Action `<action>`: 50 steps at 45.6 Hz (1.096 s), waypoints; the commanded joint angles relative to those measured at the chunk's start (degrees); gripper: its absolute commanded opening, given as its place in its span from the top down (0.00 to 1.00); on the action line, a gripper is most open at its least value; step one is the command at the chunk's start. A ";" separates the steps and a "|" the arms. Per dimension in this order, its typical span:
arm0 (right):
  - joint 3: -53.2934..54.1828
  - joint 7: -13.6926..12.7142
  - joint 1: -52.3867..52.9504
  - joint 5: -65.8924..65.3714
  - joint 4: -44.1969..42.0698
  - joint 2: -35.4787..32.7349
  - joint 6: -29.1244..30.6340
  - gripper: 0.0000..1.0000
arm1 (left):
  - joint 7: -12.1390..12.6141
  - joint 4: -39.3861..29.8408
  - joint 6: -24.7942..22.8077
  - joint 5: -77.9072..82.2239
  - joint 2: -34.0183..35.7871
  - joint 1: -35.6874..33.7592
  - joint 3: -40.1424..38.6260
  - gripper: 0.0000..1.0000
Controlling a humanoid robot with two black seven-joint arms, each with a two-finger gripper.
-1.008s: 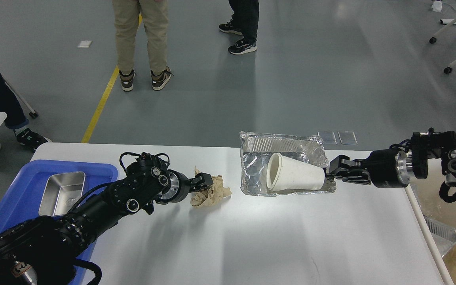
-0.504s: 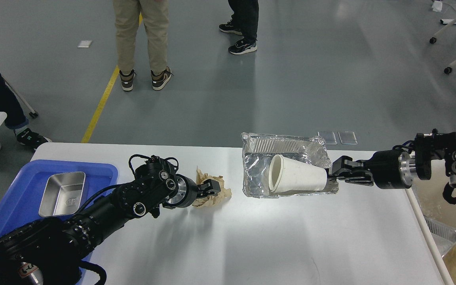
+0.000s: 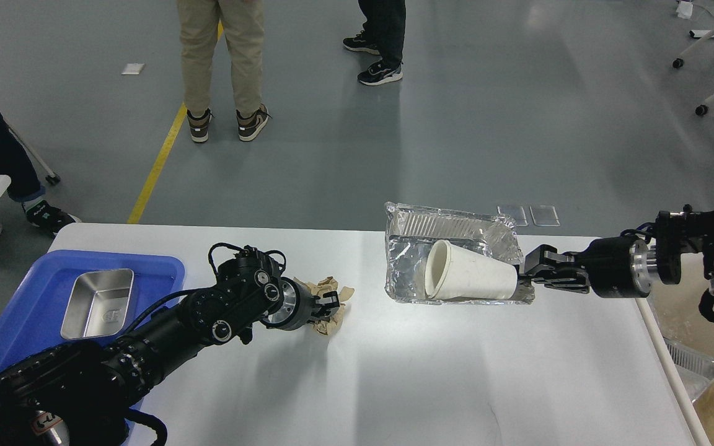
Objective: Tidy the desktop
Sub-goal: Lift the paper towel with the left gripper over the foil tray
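Observation:
The white desktop [image 3: 425, 371] fills the lower view. A crumpled brown paper [image 3: 330, 290] lies left of its middle. My left gripper [image 3: 330, 303] is down on this paper, with its fingers closed into the wad. A crinkled foil tray [image 3: 419, 260] holds a white paper cup [image 3: 471, 280] lying on its side, mouth to the left. My right gripper [image 3: 527, 275] comes in from the right and is shut on the tray's right rim. The tray is tilted and its near edge casts a shadow on the desktop.
A blue plastic tray [image 3: 28, 310] with a steel container [image 3: 98, 302] sits at the desktop's left end. Past the right edge, a bin [image 3: 713, 402] holds a foil tray [image 3: 698, 368] and brown paper. People stand on the floor beyond the far edge.
My left gripper has moved right onto the brown paper and closed into it, bunching it up. My right gripper has drawn the foil tray with the cup a little to the right.

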 commanded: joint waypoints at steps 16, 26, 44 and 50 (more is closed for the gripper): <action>0.00 -0.09 -0.26 0.00 -0.12 0.00 -0.01 1.00 | 7.09 -15.72 -11.60 -6.67 15.57 -1.03 -1.23 1.00; -0.53 -0.09 -1.41 0.09 0.23 0.26 0.34 1.00 | 8.33 -23.47 -18.89 -16.79 33.33 -5.77 -1.32 1.00; -8.44 -0.27 -1.32 -0.52 0.84 1.58 0.43 1.00 | 9.56 -22.86 -23.01 -31.20 43.19 -22.99 -4.40 1.00; -11.60 -0.27 -0.44 -0.61 0.84 4.92 0.52 1.00 | 10.52 -22.59 -23.01 -32.44 42.40 -24.85 -4.57 1.00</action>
